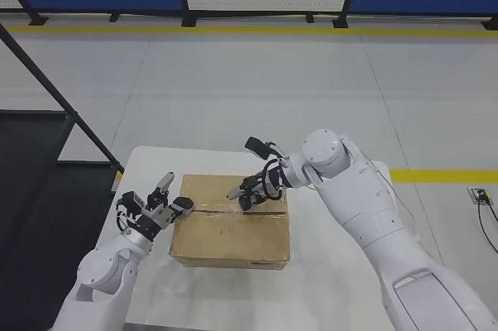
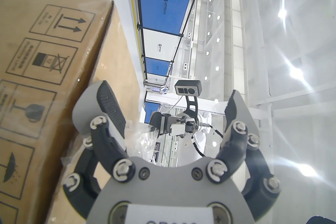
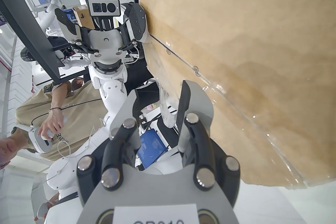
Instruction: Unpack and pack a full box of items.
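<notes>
We see a brown box [image 1: 231, 222] with black picture marks on its side. Shiny see-through tape [image 3: 236, 109] runs along the box top. Under the box, the table [image 1: 150, 165] is white. Beside the box, the left gripper [image 2: 169, 93] is grey with black, bumpy pads [image 2: 110, 107].

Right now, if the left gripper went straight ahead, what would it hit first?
Likely the loose clear tape just ahead of the open left gripper, beside the box; the right gripper lies beyond. Depth is unclear.
</notes>
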You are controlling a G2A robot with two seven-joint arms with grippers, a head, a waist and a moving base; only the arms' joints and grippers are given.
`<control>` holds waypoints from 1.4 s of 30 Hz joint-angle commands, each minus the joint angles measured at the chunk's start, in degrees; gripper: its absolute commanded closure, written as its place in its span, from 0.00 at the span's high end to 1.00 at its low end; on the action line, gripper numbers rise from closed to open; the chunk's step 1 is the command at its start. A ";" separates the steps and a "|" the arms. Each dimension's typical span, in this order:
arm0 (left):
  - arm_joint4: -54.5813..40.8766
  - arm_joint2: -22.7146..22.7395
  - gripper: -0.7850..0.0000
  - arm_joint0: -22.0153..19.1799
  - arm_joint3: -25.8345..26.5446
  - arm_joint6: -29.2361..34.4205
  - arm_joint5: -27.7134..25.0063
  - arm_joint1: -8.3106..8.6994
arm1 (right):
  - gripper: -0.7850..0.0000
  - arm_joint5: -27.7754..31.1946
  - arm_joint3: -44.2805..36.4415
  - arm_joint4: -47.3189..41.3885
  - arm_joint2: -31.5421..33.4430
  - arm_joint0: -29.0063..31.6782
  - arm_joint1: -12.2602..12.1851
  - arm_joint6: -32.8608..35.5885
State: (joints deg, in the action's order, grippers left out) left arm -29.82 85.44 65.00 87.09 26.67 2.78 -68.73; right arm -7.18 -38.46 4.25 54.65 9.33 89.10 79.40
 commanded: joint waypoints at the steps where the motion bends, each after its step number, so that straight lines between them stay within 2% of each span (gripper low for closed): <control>1: 0.07 -0.08 1.00 -0.05 -0.04 0.05 0.07 0.00 | 0.45 0.10 -0.58 0.18 0.30 0.25 -0.25 -0.76; 15: -0.18 -0.14 1.00 0.02 -0.11 0.06 -0.14 0.03 | 0.49 -3.93 -9.84 3.29 4.62 5.12 -3.62 -4.50; 16: -0.19 -0.13 1.00 0.03 -0.11 0.05 -0.14 0.04 | 0.51 -3.86 -11.11 3.82 4.97 5.65 -3.90 -5.04; 18: -0.19 -0.14 1.00 0.06 -0.11 0.06 -0.17 0.04 | 0.68 -2.18 -15.08 6.70 5.01 6.89 -4.54 -6.28; 19: -0.19 -0.14 1.00 0.07 -0.11 0.06 -0.18 0.05 | 0.73 -0.20 -18.11 8.82 4.70 7.75 -4.87 -6.86; 20: -0.20 -0.14 1.00 0.08 -0.11 0.06 -0.19 0.05 | 0.54 2.10 -21.41 11.85 4.27 8.83 -5.28 -7.91; 21: -0.20 -0.13 1.00 0.09 -0.10 0.06 -0.19 0.06 | 0.52 3.54 -24.69 16.08 3.50 10.16 -5.71 -9.17; 22: -0.39 -0.13 1.00 0.11 -0.07 0.02 -0.23 0.04 | 0.91 4.37 -28.15 20.80 2.26 11.81 -6.11 -9.98; 23: -0.45 -0.13 1.00 0.13 0.01 -0.03 -0.31 0.04 | 1.00 4.01 -31.71 24.25 1.69 13.57 -6.44 -11.62; 25: -0.45 -0.19 1.00 0.20 0.19 -0.14 -0.32 0.03 | 1.00 1.94 -38.79 31.07 1.33 18.06 -7.14 -17.03; 27: -0.55 -0.26 1.00 0.26 0.43 -0.27 -0.40 0.01 | 1.00 0.76 -42.91 33.68 1.08 21.28 -7.52 -18.59; 36: 0.03 -0.75 1.00 0.29 0.75 -0.29 -0.33 0.01 | 1.00 0.94 -43.08 34.86 0.84 21.59 -7.57 -19.57; 42: 0.34 -0.52 1.00 0.82 0.88 -0.38 -0.36 0.07 | 1.00 0.17 -47.56 52.06 -5.93 23.17 -7.76 -19.11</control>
State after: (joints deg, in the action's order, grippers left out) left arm -29.47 84.87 65.75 87.92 26.24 2.39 -68.67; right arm -6.93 -85.54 53.93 49.31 32.31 81.33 59.92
